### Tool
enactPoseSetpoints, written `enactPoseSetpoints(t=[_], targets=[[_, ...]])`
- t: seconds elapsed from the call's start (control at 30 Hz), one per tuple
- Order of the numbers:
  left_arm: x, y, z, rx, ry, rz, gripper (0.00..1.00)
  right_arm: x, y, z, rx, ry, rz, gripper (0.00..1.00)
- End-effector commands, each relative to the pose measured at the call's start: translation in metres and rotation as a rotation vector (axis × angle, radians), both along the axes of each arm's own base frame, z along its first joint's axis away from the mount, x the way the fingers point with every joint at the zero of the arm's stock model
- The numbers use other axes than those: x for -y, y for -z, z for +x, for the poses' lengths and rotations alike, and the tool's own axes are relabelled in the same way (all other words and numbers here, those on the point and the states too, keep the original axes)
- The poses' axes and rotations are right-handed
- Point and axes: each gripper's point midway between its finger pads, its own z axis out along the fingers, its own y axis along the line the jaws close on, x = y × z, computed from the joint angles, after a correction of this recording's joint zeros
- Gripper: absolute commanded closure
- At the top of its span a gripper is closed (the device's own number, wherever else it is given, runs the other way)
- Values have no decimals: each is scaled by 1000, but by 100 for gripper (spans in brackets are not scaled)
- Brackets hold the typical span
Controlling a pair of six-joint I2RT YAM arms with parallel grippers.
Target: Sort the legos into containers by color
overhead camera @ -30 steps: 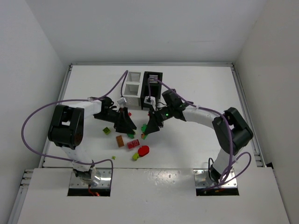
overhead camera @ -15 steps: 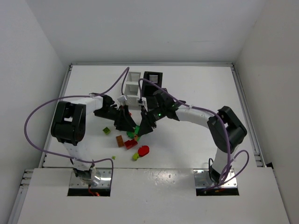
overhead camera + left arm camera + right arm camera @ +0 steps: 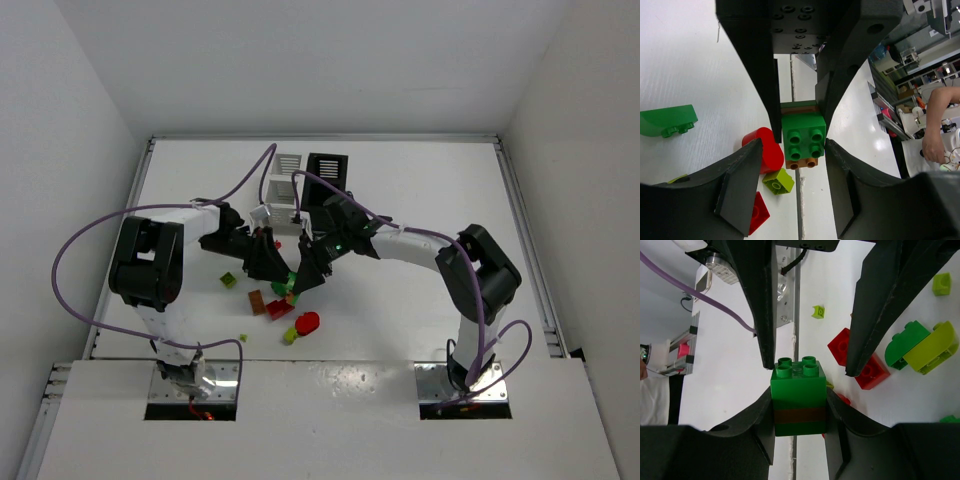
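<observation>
Clamping from both sides, our right gripper (image 3: 799, 402) is clenched on the green stack (image 3: 798, 382): a green lego on top, a thin brown layer under it, more green below, and four studs facing the other arm. In the right wrist view we see both pads pressed flat against the stack's sides.

Our left gripper (image 3: 794, 150) meets the same stack head-on. Its jaws stand released, wider than the stack. In the left wrist view one finger (image 3: 840, 165) touches the stack's corner. The other is apart from it, with a red rounded lego (image 3: 765, 150) showing through the gap.

Under the held stack, loose pieces lie on the white table (image 3: 430, 190). A small yellow-green brick (image 3: 778, 181) sits just beside the red rounded lego, and a green curved brick (image 3: 667, 120) lies well off to one side. From the right wrist we see one red brick, a yellow-green curved piece (image 3: 935, 347) touching a green one, and two tiny yellow-green studs (image 3: 818, 311) apart from the rest.

From above, we find both grippers meeting over this scatter, just on the near side of the containers. These are the white bins (image 3: 281, 190) and the black bin (image 3: 328, 165), clustered together, with the right arm crossing in front of them.
</observation>
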Motion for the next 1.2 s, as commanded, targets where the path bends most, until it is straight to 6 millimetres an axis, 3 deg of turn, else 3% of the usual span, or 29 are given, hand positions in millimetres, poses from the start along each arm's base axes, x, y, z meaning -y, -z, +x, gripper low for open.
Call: enactPoseSetpoints(t=[0.0,0.33,0.5,0.6,0.8,1.17], targets=[[6,-16,14,67,-28,-101,42,-15,-21,10,64,-16,66,100],[8,-14,11,57,-16,-99,45,-18,-21,13,66,-6,65,100],[10,-14,9,47,-7,-98,64,-18,-21,13,58,-3,62,100],[10,-14,9,37,-8,-96,70,-18,-16,15,56,4,51,100],[13,-16,9,35,0,-95,56,-19,-14,15,47,7,48,100],[15,-16,8,35,9,-95,67,-20,-13,18,54,23,42,100]])
